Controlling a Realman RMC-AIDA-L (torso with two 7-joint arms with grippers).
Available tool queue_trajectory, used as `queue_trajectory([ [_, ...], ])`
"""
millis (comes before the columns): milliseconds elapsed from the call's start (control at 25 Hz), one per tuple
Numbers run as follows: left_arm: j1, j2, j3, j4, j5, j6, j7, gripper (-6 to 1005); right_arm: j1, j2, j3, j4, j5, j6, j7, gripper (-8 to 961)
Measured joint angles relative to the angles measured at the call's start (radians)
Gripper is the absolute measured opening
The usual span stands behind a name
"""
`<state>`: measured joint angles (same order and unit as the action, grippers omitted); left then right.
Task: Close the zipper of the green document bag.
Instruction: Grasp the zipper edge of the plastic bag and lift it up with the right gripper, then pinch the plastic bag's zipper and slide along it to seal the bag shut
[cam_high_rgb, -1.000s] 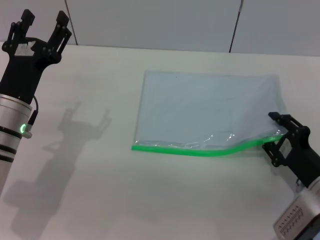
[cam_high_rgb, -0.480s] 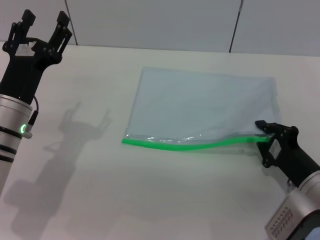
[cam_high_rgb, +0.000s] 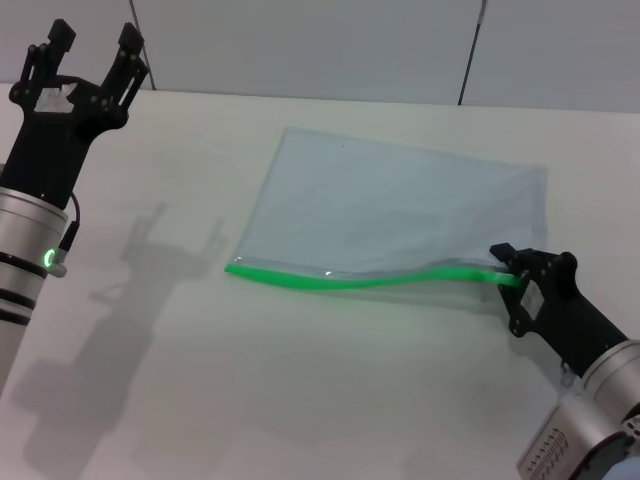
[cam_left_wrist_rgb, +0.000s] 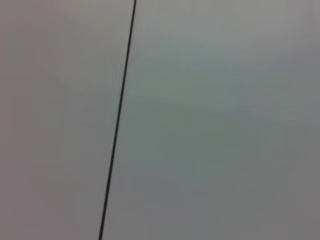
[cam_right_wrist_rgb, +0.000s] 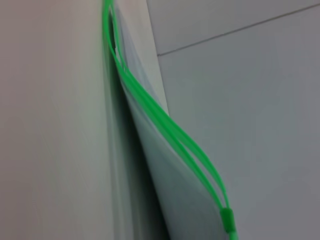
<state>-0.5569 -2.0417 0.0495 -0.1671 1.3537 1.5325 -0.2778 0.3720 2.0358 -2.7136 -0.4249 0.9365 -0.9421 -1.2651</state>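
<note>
right gripper (cam_high_rgb: 512, 272) jaws clamp bright green plastic zipper (cam_high_rgb: 350, 281) end, right | translucent blue-grey document bag (cam_high_rgb: 400, 215) mid white desk (cam_high_rgb: 300, 400) | left gripper (cam_high_rgb: 85, 62) far-left, jaws wide | risk: unpinned bag drags, zipper stays open

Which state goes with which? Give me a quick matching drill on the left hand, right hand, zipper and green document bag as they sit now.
Things:
1. left hand
2. right hand
3. zipper
4. green document bag

States:
A. flat on the table, translucent pale blue-grey
B. raised at the table's far left, fingers spread, holding nothing
C. bright green; its two strips stand apart in the right wrist view
D. at the zipper's right end

Pairs: 1-B, 2-D, 3-C, 4-A
</note>
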Motion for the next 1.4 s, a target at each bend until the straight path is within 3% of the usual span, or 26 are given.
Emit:
queue_trajectory([
  [320, -0.027, 0.0, 0.019, 0.0, 0.09, -0.037, 0.076, 800, 0.022, -0.003, -0.015, -0.028, -0.001, -0.001, 0.004, 50],
  [920, -0.105, -0.006, 0.312, -0.005, 0.209, -0.13, 0.374, 796, 0.091, -0.005, -0.027, -0.097, 0.005, -0.02, 0.022, 61],
  [1400, -0.134, -0.006, 0.329, -0.085, 0.303, -0.18, 0.578, 794, 0.114, -0.004, -0.02, -0.097, 0.008, -0.015, 0.053, 73],
])
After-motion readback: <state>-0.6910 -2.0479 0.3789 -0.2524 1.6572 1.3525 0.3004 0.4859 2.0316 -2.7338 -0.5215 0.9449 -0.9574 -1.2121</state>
